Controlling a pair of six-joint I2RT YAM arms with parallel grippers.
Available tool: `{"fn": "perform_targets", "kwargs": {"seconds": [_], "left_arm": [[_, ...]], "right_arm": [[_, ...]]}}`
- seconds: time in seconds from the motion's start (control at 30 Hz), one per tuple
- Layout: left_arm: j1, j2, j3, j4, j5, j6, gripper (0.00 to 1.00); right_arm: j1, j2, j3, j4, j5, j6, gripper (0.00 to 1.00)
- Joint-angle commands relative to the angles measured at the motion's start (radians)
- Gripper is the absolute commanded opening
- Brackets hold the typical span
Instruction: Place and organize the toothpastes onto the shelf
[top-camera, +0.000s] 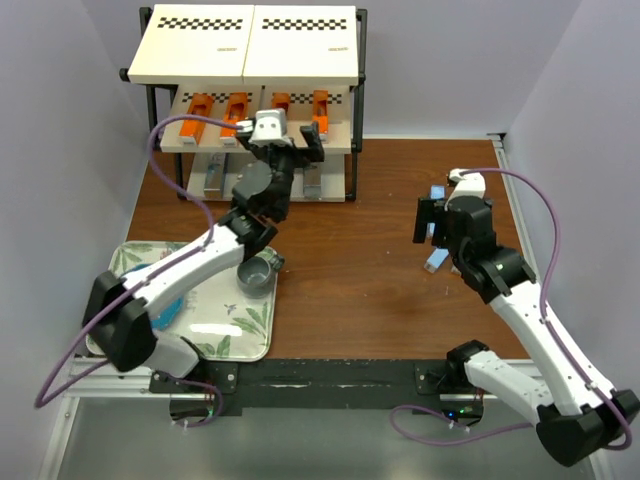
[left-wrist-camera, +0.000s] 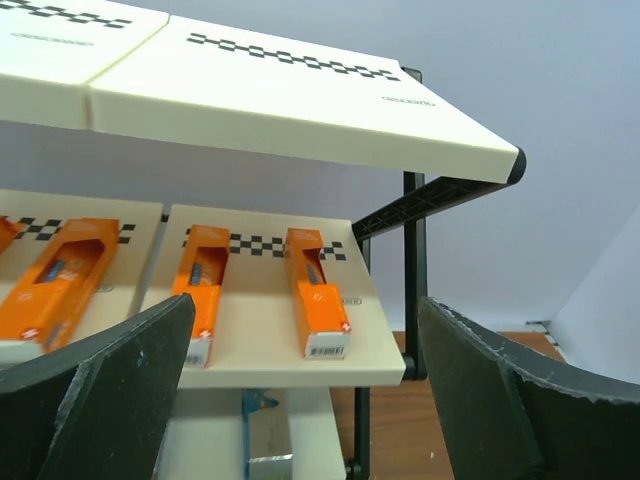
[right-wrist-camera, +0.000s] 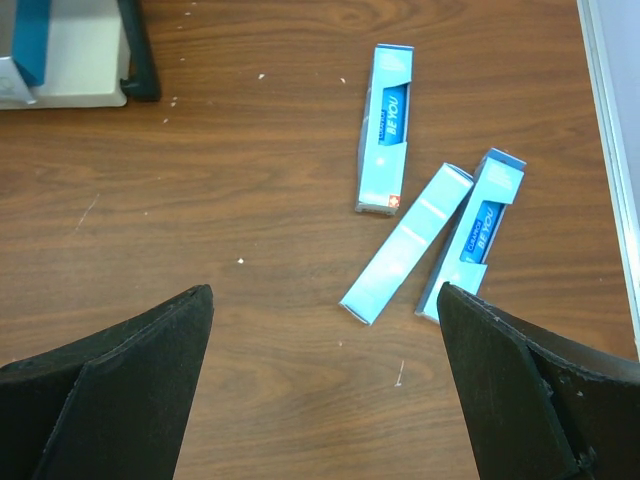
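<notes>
The shelf (top-camera: 245, 45) stands at the back of the table. Its middle tier holds several orange toothpastes, such as the one at the right end (top-camera: 320, 105). My left gripper (top-camera: 295, 145) hovers open in front of that tier with nothing between its fingers. In the left wrist view the orange toothpastes (left-wrist-camera: 318, 295) (left-wrist-camera: 200, 290) lie side by side beyond the open left gripper (left-wrist-camera: 305, 400), and a blue box (left-wrist-camera: 255, 440) lies on the tier below. My right gripper (right-wrist-camera: 325, 390) hangs open over the table. Three light blue toothpastes (right-wrist-camera: 386, 130) (right-wrist-camera: 407, 243) (right-wrist-camera: 478, 232) lie loose just beyond it.
A leaf-patterned tray (top-camera: 235, 330) at the front left carries a metal cup (top-camera: 258, 272) and a blue item (top-camera: 165, 312). The shelf's bottom right corner (right-wrist-camera: 70, 80) shows at the upper left of the right wrist view. A white wall (top-camera: 520, 180) borders the table on the right.
</notes>
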Motion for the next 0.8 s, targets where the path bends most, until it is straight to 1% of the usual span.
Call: {"fn": "perform_targets", "kwargs": {"seconds": [0.0, 0.03, 0.07, 0.13, 0.17, 0.23, 0.27, 0.33, 0.37, 0.43, 0.5, 0.57, 0.67, 0.7, 0.73, 0.77], "left_arm": [[0.002, -0.176, -0.057, -0.177, 0.045, 0.011, 1.0], [0.002, -0.203, -0.07, -0.224, 0.048, 0.025, 1.0], [0.002, -0.258, -0.099, -0.244, 0.059, 0.031, 1.0], [0.002, -0.312, -0.133, -0.296, 0.059, 0.043, 1.0], [0.002, -0.364, -0.165, -0.315, 0.061, 0.043, 1.0], [0.002, -0.413, -0.2, -0.365, 0.061, 0.043, 1.0], [0.002, -0.461, -0.235, -0.381, 0.073, 0.042, 1.0], [0.004, -0.504, -0.274, -0.422, 0.081, 0.031, 1.0], [0.002, -0.545, -0.31, -0.431, 0.099, 0.025, 1.0], [0.004, -0.594, -0.356, -0.467, 0.117, 0.004, 1.0], [0.004, -0.618, -0.383, -0.487, 0.134, -0.012, 1.0], [0.002, -0.644, -0.412, -0.517, 0.142, -0.045, 1.0], [0.004, -0.656, -0.424, -0.565, 0.153, -0.088, 1.0], [0.004, -0.658, -0.426, -0.579, 0.153, -0.102, 1.0], [0.004, -0.658, -0.423, -0.599, 0.153, -0.125, 1.0], [0.004, -0.656, -0.421, -0.614, 0.148, -0.137, 1.0]], "right_arm": [[-0.009, 0.091, 0.105, -0.049, 0.058, 0.071, 0.99], [-0.014, 0.109, 0.127, -0.049, 0.063, 0.076, 0.99], [-0.023, 0.154, 0.138, -0.049, 0.064, 0.09, 0.99], [-0.038, 0.203, 0.173, -0.049, 0.05, 0.104, 0.99], [-0.063, 0.247, 0.184, -0.048, 0.041, 0.117, 0.98], [-0.095, 0.297, 0.21, -0.026, 0.014, 0.13, 0.99], [-0.135, 0.317, 0.218, -0.017, -0.018, 0.142, 0.98], [-0.178, 0.387, 0.236, 0.018, -0.051, 0.151, 0.98], [-0.22, 0.416, 0.246, 0.027, -0.077, 0.162, 0.97], [-0.257, 0.496, 0.279, 0.047, -0.098, 0.165, 0.93], [-0.297, 0.547, 0.304, 0.067, -0.098, 0.144, 0.9], [-0.331, 0.642, 0.351, 0.07, -0.109, 0.119, 0.89], [-0.385, 0.784, 0.42, 0.07, -0.157, 0.111, 0.83], [-0.394, 0.817, 0.439, 0.073, -0.17, 0.11, 0.8], [-0.399, 0.887, 0.477, 0.069, -0.196, 0.108, 0.79], [-0.403, 0.915, 0.497, 0.063, -0.203, 0.105, 0.78]]}}
